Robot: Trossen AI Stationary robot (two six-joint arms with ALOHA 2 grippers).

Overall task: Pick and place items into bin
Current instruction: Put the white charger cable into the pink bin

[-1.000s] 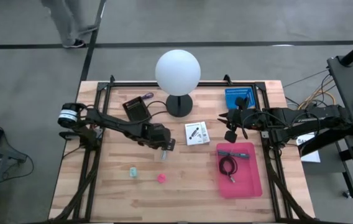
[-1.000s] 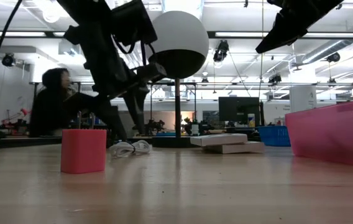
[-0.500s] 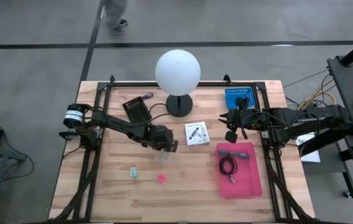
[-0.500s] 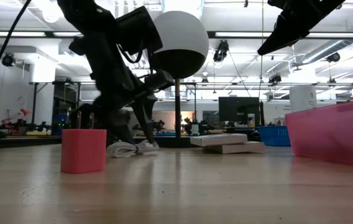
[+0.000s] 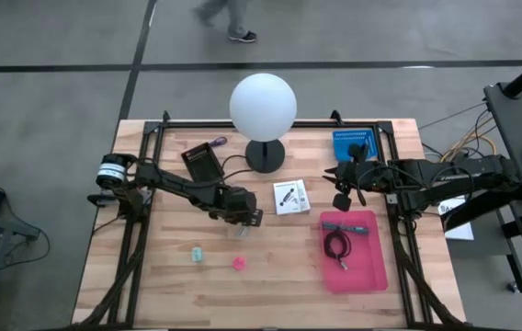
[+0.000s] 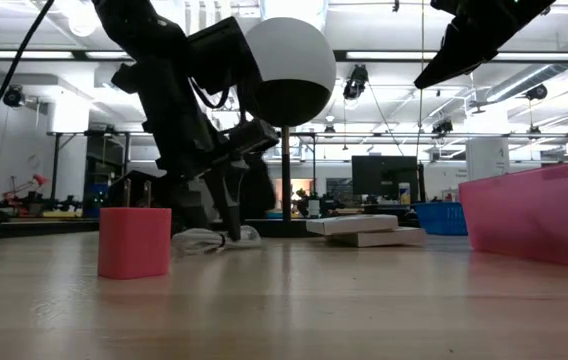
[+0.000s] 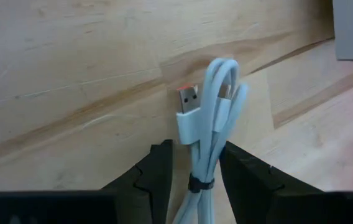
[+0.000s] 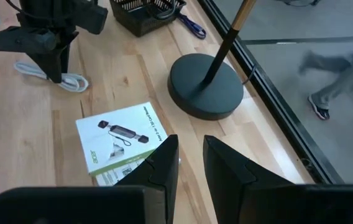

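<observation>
Left gripper (image 7: 192, 171) sits low on the wooden table (image 5: 270, 276), its two dark fingers (image 7: 158, 174) spread on either side of a bundled white USB cable (image 7: 204, 134) that lies flat on the boards; the jaws straddle the bundle without pressing it. Seen from above, this gripper (image 5: 241, 219) is near the table's middle, just left of the white printed box (image 5: 290, 197). In the low view its fingertips (image 6: 232, 225) reach the tabletop beside the white cable (image 6: 204, 238).

Close around it stand the globe lamp (image 5: 263, 110) with its black base behind, a dark basket (image 5: 202, 164) to the left rear with a purple cord (image 5: 218, 142) by it, and, nearer the front edge, a pale green block (image 5: 198, 255) and a pink block (image 5: 239, 264). The pink block (image 6: 134, 243) fills the low view's foreground, partly in front of the arm.

Right gripper (image 5: 342, 184) hovers well apart, above the table between a blue tray (image 5: 353, 143) and the pink bin (image 5: 355, 250), its fingers (image 8: 158, 165) slightly parted and holding nothing. A dark coiled cable (image 5: 336, 245) and a teal pen (image 5: 346, 226) already lie in the bin.

Compared with a second ago, the left gripper has come down and shifted slightly toward the printed box, from hanging above the cable to standing over it. The right arm has not moved.
</observation>
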